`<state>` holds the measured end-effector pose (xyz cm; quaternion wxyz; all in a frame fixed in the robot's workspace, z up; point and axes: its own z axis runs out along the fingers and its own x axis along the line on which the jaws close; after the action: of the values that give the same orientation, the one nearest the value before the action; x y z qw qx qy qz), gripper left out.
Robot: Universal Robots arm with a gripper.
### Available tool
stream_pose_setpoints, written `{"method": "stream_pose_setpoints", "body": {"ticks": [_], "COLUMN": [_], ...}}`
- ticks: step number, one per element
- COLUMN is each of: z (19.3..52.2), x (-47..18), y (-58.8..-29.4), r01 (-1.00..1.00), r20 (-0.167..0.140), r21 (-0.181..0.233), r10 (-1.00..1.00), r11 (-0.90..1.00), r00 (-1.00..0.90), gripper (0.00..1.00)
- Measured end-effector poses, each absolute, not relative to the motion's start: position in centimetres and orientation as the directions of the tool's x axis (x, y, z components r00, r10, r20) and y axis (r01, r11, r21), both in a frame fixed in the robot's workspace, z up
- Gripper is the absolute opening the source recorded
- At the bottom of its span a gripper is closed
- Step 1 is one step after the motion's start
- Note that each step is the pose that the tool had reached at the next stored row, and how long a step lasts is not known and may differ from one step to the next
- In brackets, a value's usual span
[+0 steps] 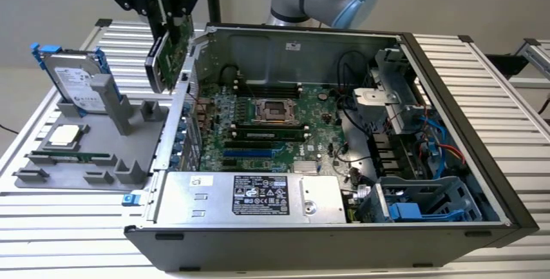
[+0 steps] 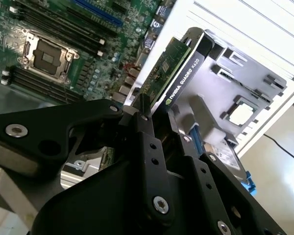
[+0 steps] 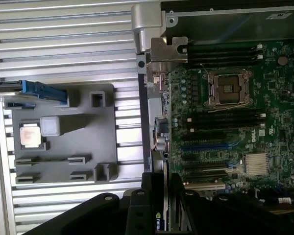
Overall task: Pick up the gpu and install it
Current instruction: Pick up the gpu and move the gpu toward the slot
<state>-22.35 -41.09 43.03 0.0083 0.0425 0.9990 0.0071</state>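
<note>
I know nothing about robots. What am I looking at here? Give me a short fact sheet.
Gripper: shut on the gpu, holding it on edge in the air
Where: near the open computer case, by its wall on the exterior view's left
Installed: not yet; the card is clear of the motherboard
Holder tray: hard drive standing upright, processor chip, memory stick standing on edge
</note>
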Motion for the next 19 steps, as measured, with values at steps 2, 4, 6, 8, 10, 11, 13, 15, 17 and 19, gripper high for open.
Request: {"method": "stream_pose_setpoints", "body": {"ticks": [2,4,6,8,10,11,13,15,17,19], "z": [43.0,43.0,43.0,43.0,43.0,43.0,43.0,43.0,43.0,43.0], "x": [-22.1,-21.9,-21.6,-21.4,-21.2,-21.1,-20.8,-20.6,-20.4,-20.2], "y": [-41.1,-41.1,-41.1,-41.1,-41.1,-41.1,-41.1,-41.1,-41.1,-41.1], "r01": [0.085,0.085,0.085,0.085,0.085,0.085,0.085,0.085,0.085,0.085], "r20": [-0.016,-0.016,-0.016,-0.016,-0.016,-0.016,-0.016,-0.016,-0.016,-0.016], "r21": [0.015,0.015,0.015,0.015,0.015,0.015,0.015,0.015,0.015,0.015], "r10": [0.085,0.085,0.085,0.085,0.085,0.085,0.085,0.085,0.085,0.085], "r11": [0.996,0.996,0.996,0.996,0.996,0.996,0.996,0.996,0.996,0.996], "r00": [-0.996,-0.996,-0.996,-0.996,-0.996,-0.996,-0.996,-0.996,-0.996,-0.996], "gripper": [0.00,0.00,0.00,0.00,0.00,0.00,0.00,0.00,0.00,0.00]}}
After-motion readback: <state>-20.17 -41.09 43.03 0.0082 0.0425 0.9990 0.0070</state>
